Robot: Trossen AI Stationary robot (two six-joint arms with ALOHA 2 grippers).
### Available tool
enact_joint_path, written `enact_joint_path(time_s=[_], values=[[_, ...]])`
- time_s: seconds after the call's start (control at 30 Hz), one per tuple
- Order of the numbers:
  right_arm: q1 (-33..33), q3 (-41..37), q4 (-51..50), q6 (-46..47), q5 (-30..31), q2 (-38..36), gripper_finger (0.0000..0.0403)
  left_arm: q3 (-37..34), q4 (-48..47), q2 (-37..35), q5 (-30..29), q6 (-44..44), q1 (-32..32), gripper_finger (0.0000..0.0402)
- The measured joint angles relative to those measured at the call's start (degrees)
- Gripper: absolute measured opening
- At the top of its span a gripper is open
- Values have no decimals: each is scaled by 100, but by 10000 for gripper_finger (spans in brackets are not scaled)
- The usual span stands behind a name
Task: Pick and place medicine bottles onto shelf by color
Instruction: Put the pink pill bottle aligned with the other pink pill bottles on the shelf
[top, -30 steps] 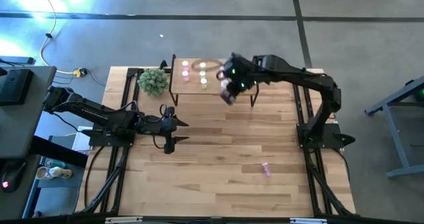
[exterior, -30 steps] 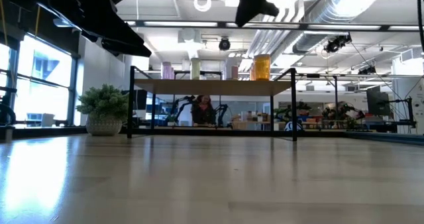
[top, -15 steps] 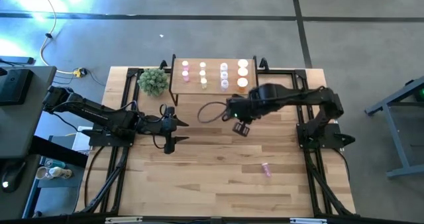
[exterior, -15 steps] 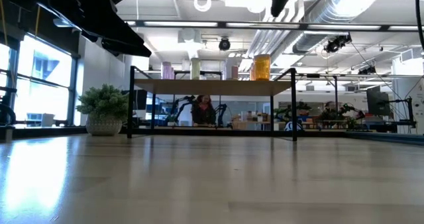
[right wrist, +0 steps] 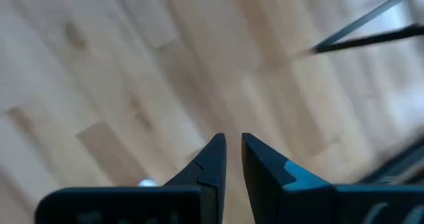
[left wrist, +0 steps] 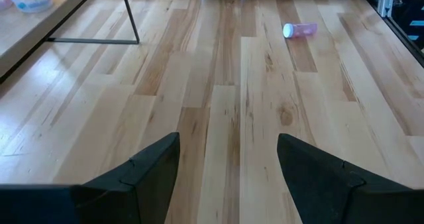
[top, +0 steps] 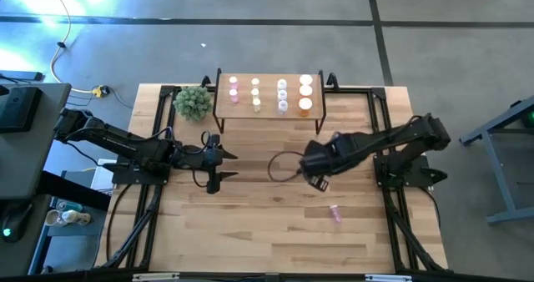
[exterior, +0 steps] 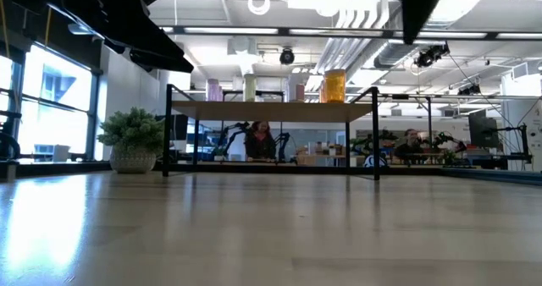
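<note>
Moved: our right gripper (top: 318,180) has swung away from the shelf (top: 269,111) and out over mid-table.
Right gripper: fingers nearly closed, holding nothing we can see.
Left gripper (top: 219,163): parked at the table's left, jaws wide apart.
Shelf bottles (top: 282,87): we see them standing in rows on top.
Stray pink bottle (top: 335,213): lying on the table (top: 250,224), near our right gripper.
Plant (top: 193,102): just beside the shelf.

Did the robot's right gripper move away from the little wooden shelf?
Yes. The right gripper has pulled back from the small light-wood shelf toward the table's middle, nearer the lone pink bottle lying on the tabletop.
</note>
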Motion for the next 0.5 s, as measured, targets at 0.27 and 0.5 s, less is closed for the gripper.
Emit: enact_joint_path(time_s=[0.27,0.5], values=[[533,-1335,845,1415,-553,-754,39,0,0,-1,0,0,-2,243],[1025,-2151,885,2733,-864,-1076,44,0,0,0,0,0,-1,243]])
